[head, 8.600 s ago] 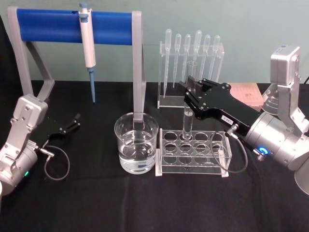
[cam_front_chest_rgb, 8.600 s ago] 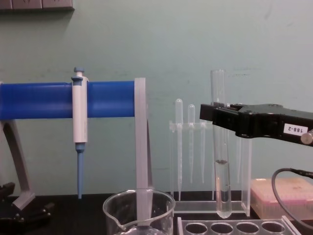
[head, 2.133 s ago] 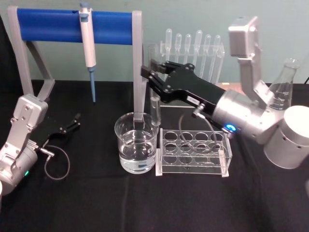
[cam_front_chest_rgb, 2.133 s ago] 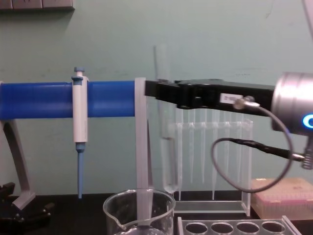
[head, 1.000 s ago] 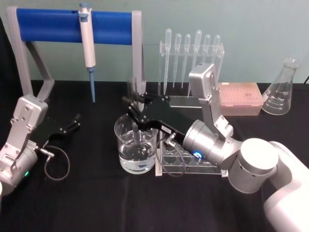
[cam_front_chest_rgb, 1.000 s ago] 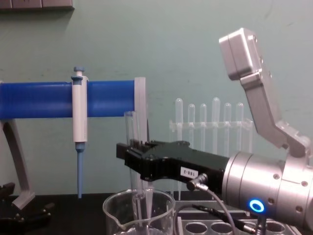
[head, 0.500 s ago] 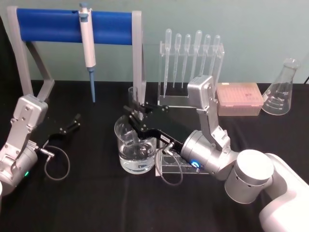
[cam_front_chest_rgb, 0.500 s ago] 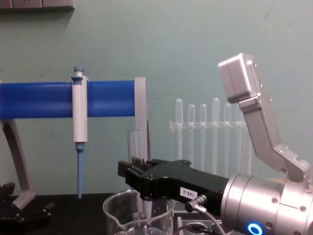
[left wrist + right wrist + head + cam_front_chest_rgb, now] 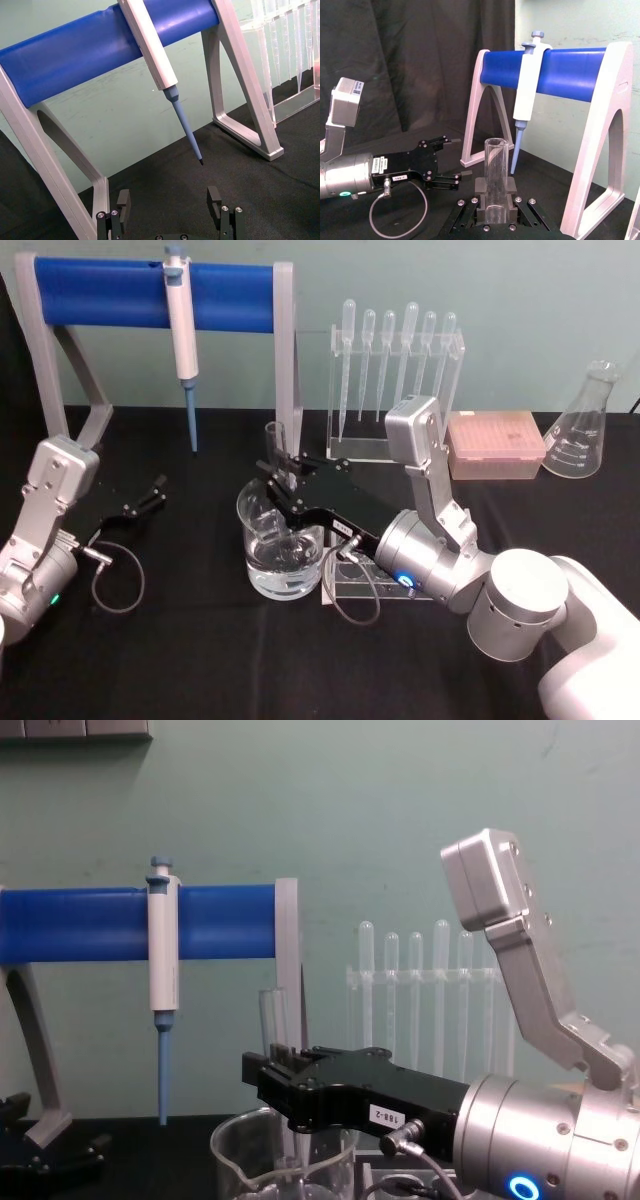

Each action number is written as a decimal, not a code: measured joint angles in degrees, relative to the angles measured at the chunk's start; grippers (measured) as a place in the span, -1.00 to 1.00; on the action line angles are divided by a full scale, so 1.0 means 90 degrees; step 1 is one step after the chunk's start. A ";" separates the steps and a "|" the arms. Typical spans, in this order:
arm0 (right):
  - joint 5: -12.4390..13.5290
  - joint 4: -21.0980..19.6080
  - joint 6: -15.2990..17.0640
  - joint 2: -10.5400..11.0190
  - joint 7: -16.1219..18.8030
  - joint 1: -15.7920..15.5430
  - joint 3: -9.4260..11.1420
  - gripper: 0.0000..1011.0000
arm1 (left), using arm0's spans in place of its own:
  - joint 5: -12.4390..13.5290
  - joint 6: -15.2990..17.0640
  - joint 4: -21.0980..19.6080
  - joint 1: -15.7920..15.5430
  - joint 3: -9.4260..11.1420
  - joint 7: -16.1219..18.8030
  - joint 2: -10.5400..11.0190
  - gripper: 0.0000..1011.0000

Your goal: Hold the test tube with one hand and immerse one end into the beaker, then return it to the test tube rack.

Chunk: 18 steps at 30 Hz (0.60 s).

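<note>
Hand (image 9: 281,478), white label (image 9: 385,1116), on test tube (image 9: 275,443)

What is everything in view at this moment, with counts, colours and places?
test tube: one, clear, upright in right pincer, lower end inside beaker
beaker: one, clear, liquid inside, table centre
test tube rack: one, clear, right of beaker
micropipette: one, white and blue, hanging on stand
stand: one, blue bar, grey legs, back left
pipettes: six, clear, upright in a row at back
tip box: one, pink, back right
flask: one, clear, far right
right pincer: one, black, shut on test tube
left pincer: one, black, open, far left
</note>
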 joint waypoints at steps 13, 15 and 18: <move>0.0006 0.0001 -0.0001 0.0006 0.0001 0.0004 -0.0011 -0.55 | 0.0000 0.0000 0.0000 0.0000 0.0000 0.0000 0.0000 0.98; 0.0007 0.0001 -0.0002 0.0006 0.0000 0.0005 -0.0012 -0.55 | 0.0000 0.0000 0.0000 0.0000 0.0000 0.0000 0.0000 0.98; 0.0009 0.0001 -0.0002 0.0006 0.0000 0.0007 -0.0014 -0.55 | 0.0000 0.0000 0.0000 0.0000 0.0000 0.0000 0.0000 0.98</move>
